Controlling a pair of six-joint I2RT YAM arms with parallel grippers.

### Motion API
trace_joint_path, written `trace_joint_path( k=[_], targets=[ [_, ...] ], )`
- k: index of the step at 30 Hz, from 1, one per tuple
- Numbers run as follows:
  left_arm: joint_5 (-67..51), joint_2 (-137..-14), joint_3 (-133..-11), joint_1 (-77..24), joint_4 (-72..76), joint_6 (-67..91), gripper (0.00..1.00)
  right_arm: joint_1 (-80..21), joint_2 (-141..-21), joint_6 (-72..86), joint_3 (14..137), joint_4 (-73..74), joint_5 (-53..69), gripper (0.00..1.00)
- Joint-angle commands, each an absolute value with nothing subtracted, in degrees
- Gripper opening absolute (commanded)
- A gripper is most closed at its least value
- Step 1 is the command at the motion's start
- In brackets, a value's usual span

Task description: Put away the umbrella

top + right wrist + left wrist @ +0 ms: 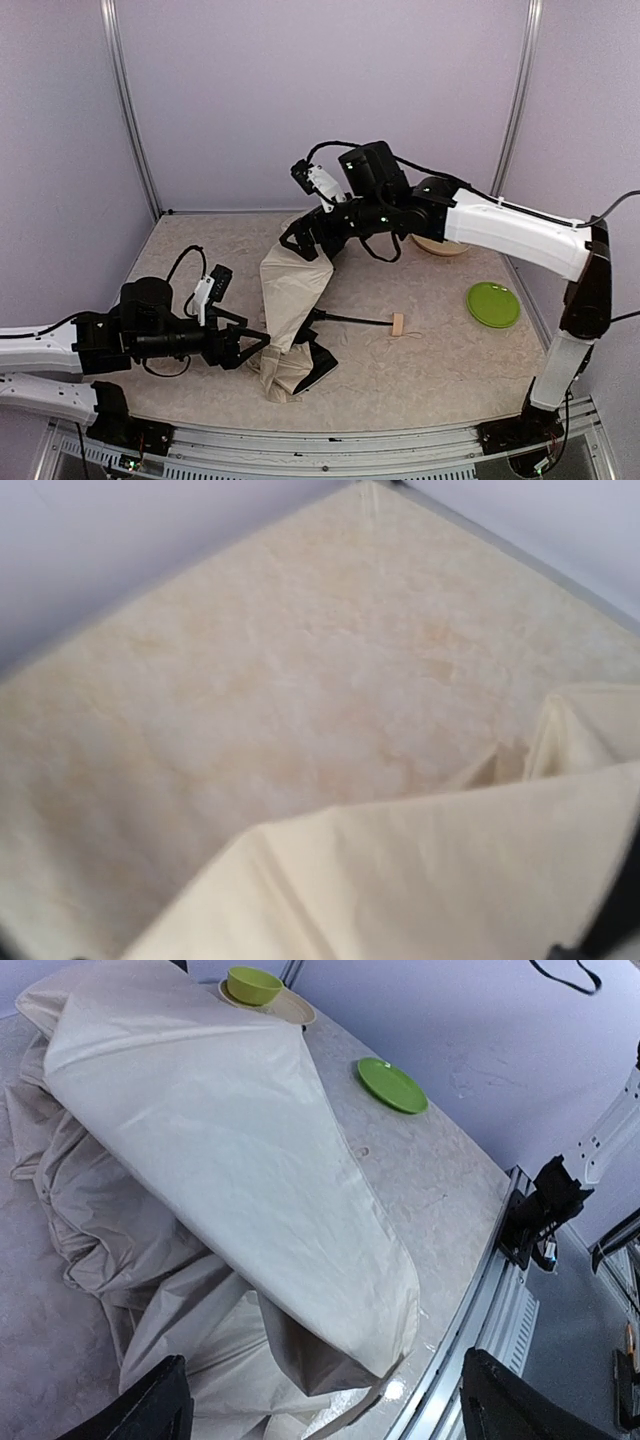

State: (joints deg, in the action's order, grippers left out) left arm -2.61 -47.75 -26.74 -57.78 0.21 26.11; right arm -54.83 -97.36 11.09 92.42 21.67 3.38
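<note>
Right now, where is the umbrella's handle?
In the top view the handle lies on the table right of centre, at the end of the black shaft, between the crumpled umbrella fabric and the green plate.

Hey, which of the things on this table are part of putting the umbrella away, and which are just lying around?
Part of the job: umbrella, with its black shaft and beige handle.
Just lying about: green plate; green bowl on a beige plate.

Overhead and both close wrist views share umbrella (290, 300).
</note>
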Motion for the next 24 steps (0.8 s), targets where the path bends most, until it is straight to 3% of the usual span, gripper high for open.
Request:
trace_joint_path(
  k=[1,7,13,24],
  targets=[
    [-3.1,-49.8,-27.1,-60.0,-1.5,24.7,0.9,-53.9,-111.6,-2.4,106.9,36.3,4.6,1.0],
    [-3.3,-56.5,-22.6,-60.0,5.1,25.7,0.78,-52.3,-125.9,-12.1,117.8,46.4,7.0,1.0],
    [-6.5,-64.0,-18.9,-59.9,14.7,26.3,0.65,-52.3,-133.0,-14.3,118.9,48.4,9.5,1.0],
    [-4.8,-61.8,-18.9,-57.9,8.4,25.6,0.66,-56.3,-139.5,-14.9,118.7,51.9,13.5,1.0]
  ],
)
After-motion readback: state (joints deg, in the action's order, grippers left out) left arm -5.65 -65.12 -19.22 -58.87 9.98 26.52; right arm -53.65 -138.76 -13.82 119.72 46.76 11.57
